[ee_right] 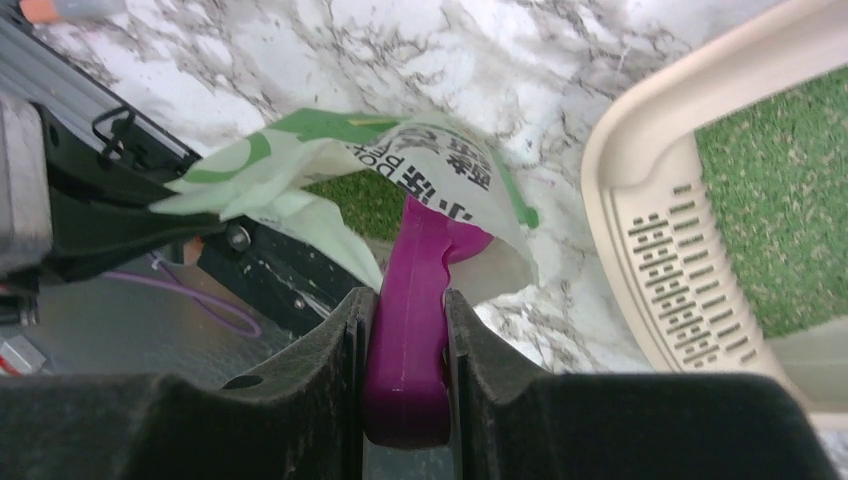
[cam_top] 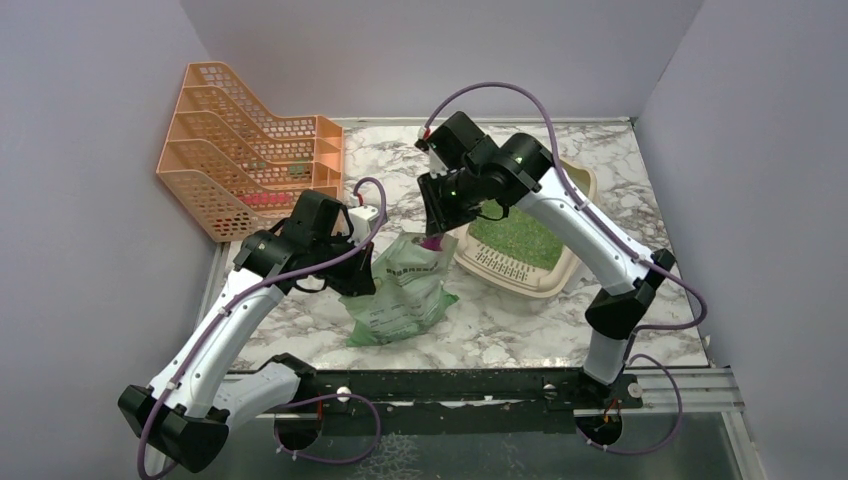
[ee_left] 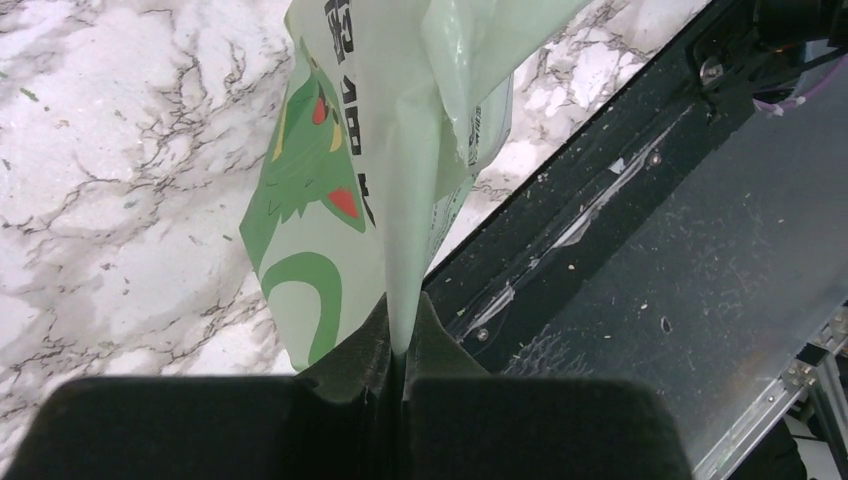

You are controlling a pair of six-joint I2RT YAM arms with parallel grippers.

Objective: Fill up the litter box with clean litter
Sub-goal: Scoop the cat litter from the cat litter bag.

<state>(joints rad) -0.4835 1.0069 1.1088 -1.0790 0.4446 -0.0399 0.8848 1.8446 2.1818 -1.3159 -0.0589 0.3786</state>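
Pale green bag (ee_left: 330, 200), dark print, green cartoon figure with red and yellow patches. Magenta scoop (ee_right: 410, 330), beige tray (ee_right: 625, 170), bright green granules (ee_right: 780, 200). White tabletop (ee_left: 120, 150) veined grey like marble, orange mesh rack (cam_top: 230, 150).

We're looking at a white marble-patterned surface (cam_top: 520, 325), grey veins running all across it, boxed in on three sides. Behind the surface rises a plain, pale lilac back wall (cam_top: 430, 50). A matching left wall (cam_top: 80, 200) stands at the surface's left and a right wall (cam_top: 760, 180) at its right, all matte. At the surface's far left corner sits an orange mesh rack (cam_top: 240, 140), its tiers stepped. Along the surface's near edge runs a black rail (cam_top: 450, 385), and just below it lies a speckled grey metal sheet (cam_top: 500, 450). The light is soft and even, with only faint shadows on the surface.
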